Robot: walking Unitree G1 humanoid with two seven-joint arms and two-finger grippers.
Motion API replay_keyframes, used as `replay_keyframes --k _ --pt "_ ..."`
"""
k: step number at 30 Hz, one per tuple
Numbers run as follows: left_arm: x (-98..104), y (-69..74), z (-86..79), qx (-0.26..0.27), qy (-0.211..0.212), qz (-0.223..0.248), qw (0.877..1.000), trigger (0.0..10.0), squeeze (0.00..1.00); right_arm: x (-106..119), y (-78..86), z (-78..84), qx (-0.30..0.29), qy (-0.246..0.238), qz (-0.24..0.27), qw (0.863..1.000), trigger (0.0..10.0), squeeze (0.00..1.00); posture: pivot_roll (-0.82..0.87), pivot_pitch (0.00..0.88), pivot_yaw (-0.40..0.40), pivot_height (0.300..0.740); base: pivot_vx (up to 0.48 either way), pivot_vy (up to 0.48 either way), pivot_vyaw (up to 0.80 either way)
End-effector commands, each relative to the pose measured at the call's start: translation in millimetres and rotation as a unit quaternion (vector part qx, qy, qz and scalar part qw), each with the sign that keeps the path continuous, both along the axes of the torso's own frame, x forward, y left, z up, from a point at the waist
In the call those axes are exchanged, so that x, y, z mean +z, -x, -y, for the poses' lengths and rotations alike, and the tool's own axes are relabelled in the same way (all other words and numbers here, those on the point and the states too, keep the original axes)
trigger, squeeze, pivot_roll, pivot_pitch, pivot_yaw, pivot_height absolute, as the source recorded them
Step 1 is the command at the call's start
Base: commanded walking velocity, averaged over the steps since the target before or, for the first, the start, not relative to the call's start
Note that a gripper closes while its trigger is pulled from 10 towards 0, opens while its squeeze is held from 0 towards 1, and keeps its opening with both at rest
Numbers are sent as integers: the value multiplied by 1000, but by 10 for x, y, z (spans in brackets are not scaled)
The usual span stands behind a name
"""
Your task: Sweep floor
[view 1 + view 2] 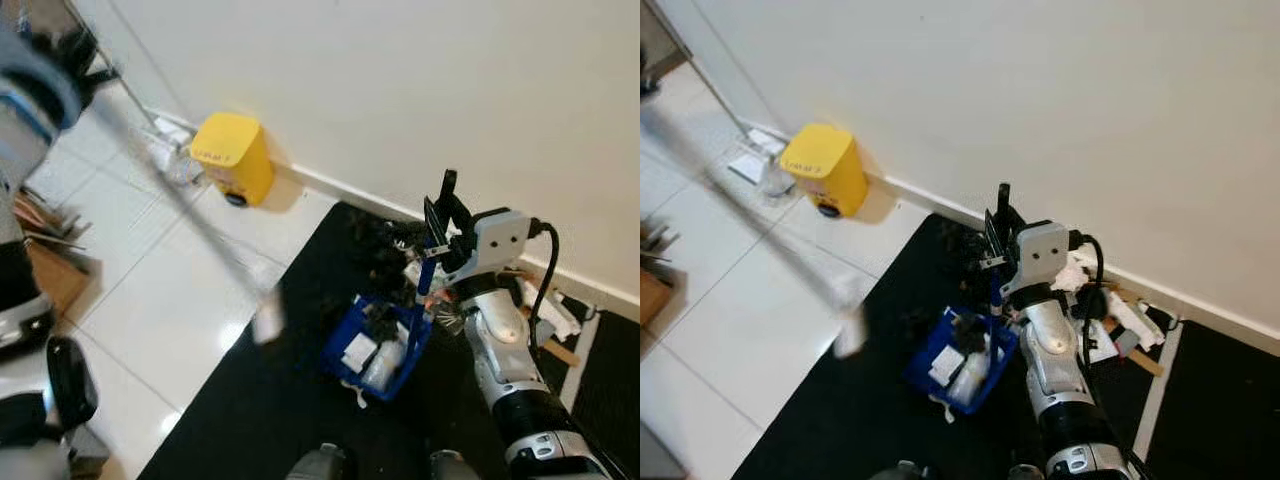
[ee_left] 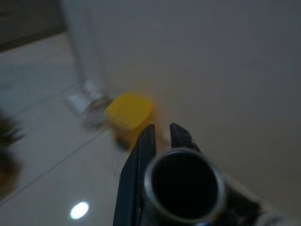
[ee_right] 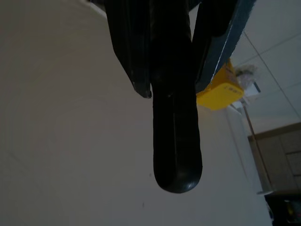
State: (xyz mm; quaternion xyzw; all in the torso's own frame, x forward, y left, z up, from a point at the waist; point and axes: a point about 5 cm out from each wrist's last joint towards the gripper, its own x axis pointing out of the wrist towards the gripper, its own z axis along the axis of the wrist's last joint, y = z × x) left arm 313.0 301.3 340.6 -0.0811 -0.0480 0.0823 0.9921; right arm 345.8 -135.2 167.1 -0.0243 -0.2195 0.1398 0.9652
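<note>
Blue dustpan on black mat, loaded with debris, at 6 o'clock from the right gripper, fingers clenched on the dustpan's upright black handle. Left gripper clasping a metal broom pole, blurred. Yellow bin at 10 o'clock, against white wall. White tile floor.

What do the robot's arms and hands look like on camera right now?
The right arm is silver with a black band near the bottom, a white boxy wrist block and a black cable looping beside it. The right hand has two long black fingers. The left arm, blurred, shows grey with blue stripes; the left hand has dark fingers.
</note>
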Motion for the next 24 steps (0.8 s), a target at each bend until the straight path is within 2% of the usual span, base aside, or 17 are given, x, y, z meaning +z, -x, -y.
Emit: replay_keyframes --k 1,2,3,4,5,7,8,11,14,19,22,23,24 --pt "-97 48 -38 1 -2 -28 1000 10000 0 -27 -2 -79 24 4 -11 1000 10000 0 164 137 103 740 0 0 0" --pt "-321 35 15 -3 -2 -65 998 10000 0 2 -13 -67 21 -7 -5 1000 10000 0 157 129 92 740 0 0 0" --pt "-321 35 15 -3 -2 -65 998 10000 0 2 -13 -67 21 -7 -5 1000 10000 0 157 129 92 740 0 0 0" --pt "-660 32 120 -20 -8 -112 993 10000 0 57 -29 -47 16 -20 8 1000 10000 0 148 125 87 740 0 0 0" --pt "-782 38 167 -30 -12 -125 992 10000 0 78 -35 -42 15 -23 13 1000 10000 0 148 125 87 740 0 0 0" --pt "-985 47 204 -15 -17 -155 988 10000 0 120 -48 -34 12 -30 20 999 10000 0 146 123 86 740 0 0 0" --pt "-1043 50 217 -6 -33 -158 987 10000 0 141 -56 -23 6 -35 23 999 10000 0 138 121 87 740 0 0 0" --pt "-1161 67 257 5 -41 -170 985 10000 0 173 -78 12 -5 -47 23 999 10000 0 135 118 84 740 0 0 0" --pt "-1371 109 323 6 -31 -186 982 10000 0 234 -109 112 -24 -87 26 996 10000 0 130 115 81 740 0 0 0" --pt "-1431 160 460 -27 -41 -159 986 10000 0 286 -103 117 7 -136 31 990 10000 0 130 114 81 740 0 0 0" --pt "-1446 167 486 -33 -38 -157 986 10000 0 292 -102 115 11 -141 32 989 10000 0 127 113 80 740 0 0 0" --pt "-1456 174 540 -45 -19 -143 989 10000 0 304 -87 96 29 -140 35 989 10000 0 124 112 77 740 0 0 0" --pt "-1456 174 540 -45 -19 -143 989 10000 0 304 -87 96 29 -140 35 989 10000 0 124 112 77 740 0 0 0"
